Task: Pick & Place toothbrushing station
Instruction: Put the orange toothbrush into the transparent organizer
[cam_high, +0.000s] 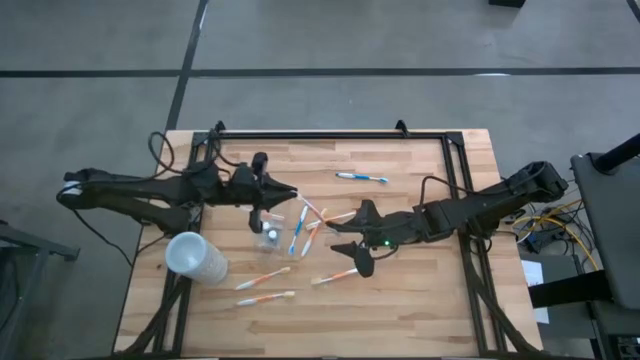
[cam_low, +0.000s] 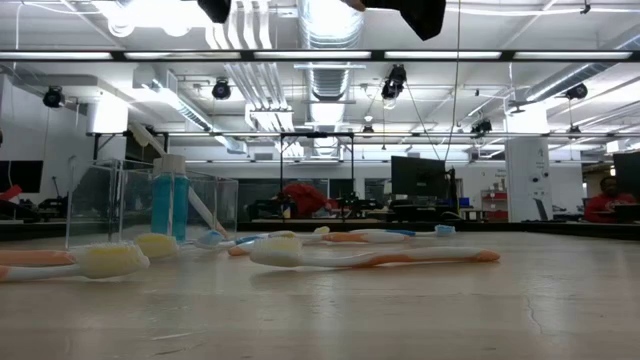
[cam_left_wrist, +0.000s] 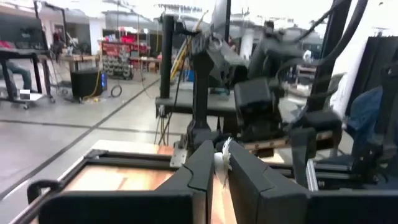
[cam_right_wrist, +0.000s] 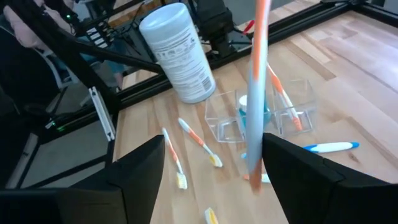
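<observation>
High view, clear tumbler (cam_high: 270, 232): small, see-through and square-walled, standing on the wooden table (cam_high: 420, 300) near its middle, just beside the left gripper (cam_high: 292, 196).
Tumbler contents: a blue toothpaste tube (cam_low: 168, 205) stands upright inside; the right wrist view also shows an orange-handled brush (cam_right_wrist: 287, 104) leaning in a neighbouring clear compartment.
Toothbrushes: slim plastic sticks, white with orange or blue grips. One white-blue brush (cam_high: 362, 177) lies alone toward the far edge; two white-orange ones (cam_high: 264, 288) lie near the front edge beside the frosted cup; several more are heaped (cam_high: 308, 228) just beside the tumbler.
Low view, nearest brush (cam_low: 370, 256): lies flat, bristle head pale, handle orange.
Left gripper: fingers (cam_left_wrist: 205, 171) pressed almost together on a white-and-orange toothbrush.
Right gripper (cam_high: 350, 240): fingers spread wide over the table right of the brush heap; the left gripper's brush, blurred, hangs between them, touching neither.
Frosted cup (cam_high: 195, 257): larger, whitish cylinder with printed label, standing upright near the table's front left.
Table: pale wood planks inside a black metal frame (cam_high: 330, 136).
</observation>
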